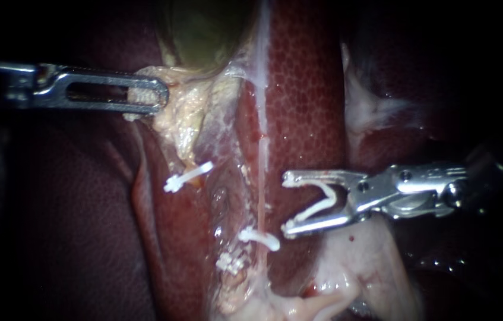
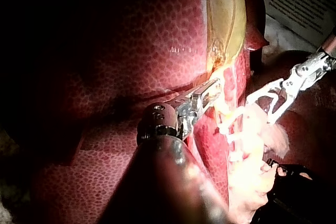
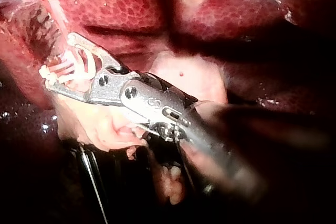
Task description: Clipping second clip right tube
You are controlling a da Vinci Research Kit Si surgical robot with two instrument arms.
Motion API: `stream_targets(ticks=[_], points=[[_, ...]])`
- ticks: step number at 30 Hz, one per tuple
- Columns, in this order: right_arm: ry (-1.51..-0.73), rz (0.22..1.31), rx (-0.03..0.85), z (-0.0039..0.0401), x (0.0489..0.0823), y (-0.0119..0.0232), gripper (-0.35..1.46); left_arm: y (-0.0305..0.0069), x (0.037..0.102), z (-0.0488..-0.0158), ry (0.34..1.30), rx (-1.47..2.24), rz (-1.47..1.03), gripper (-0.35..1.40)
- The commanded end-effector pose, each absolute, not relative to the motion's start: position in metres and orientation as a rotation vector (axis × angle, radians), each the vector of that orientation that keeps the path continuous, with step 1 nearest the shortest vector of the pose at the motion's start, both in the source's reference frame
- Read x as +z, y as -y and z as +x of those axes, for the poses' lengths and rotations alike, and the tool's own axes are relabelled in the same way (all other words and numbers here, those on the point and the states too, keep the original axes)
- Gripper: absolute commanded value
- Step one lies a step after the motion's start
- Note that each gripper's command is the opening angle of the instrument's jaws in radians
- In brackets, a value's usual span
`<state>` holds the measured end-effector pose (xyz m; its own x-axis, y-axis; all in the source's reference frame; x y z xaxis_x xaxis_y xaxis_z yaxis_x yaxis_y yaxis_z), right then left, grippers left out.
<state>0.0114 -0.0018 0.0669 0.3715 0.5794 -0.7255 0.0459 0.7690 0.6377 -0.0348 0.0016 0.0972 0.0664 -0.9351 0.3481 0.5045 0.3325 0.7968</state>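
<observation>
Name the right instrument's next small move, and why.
Probably ease the right instrument toward the tube until its open clip straddles it above the placed clip; the open clip sits beside the tube, not around it, while the left instrument grips tissue.

No writing could be read. In the left wrist view a printed sheet [image 2: 302,1] lay well beyond the jaws of the right instrument [image 2: 261,111], and its rows of small print were too fine to make out
</observation>
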Motion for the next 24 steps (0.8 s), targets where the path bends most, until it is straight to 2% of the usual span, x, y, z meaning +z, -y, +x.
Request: stream_targets(ticks=[1, 6, 9, 24], points=[[-1.145, 0.639, 0.377, 0.0117, 0.0677, 0.0021, 0.58, -0.0016, 0.0972, -0.0348, 0.983, -1.171, 0.548, -0.35], [-1.111, 0.673, 0.415, 0.0131, 0.0714, 0.0038, 0.58, -0.0016, 0.0972, -0.0348, 0.983, -1.171, 0.548, -0.35], [-1.104, 0.694, 0.431, 0.0141, 0.0725, 0.0045, 0.58, -0.0015, 0.0972, -0.0348, 0.983, -1.171, 0.547, -0.35], [-1.129, 0.791, 0.500, 0.0172, 0.0736, 0.0060, 0.53, -0.0014, 0.0973, -0.0348, 0.983, -1.171, 0.546, -0.35]])
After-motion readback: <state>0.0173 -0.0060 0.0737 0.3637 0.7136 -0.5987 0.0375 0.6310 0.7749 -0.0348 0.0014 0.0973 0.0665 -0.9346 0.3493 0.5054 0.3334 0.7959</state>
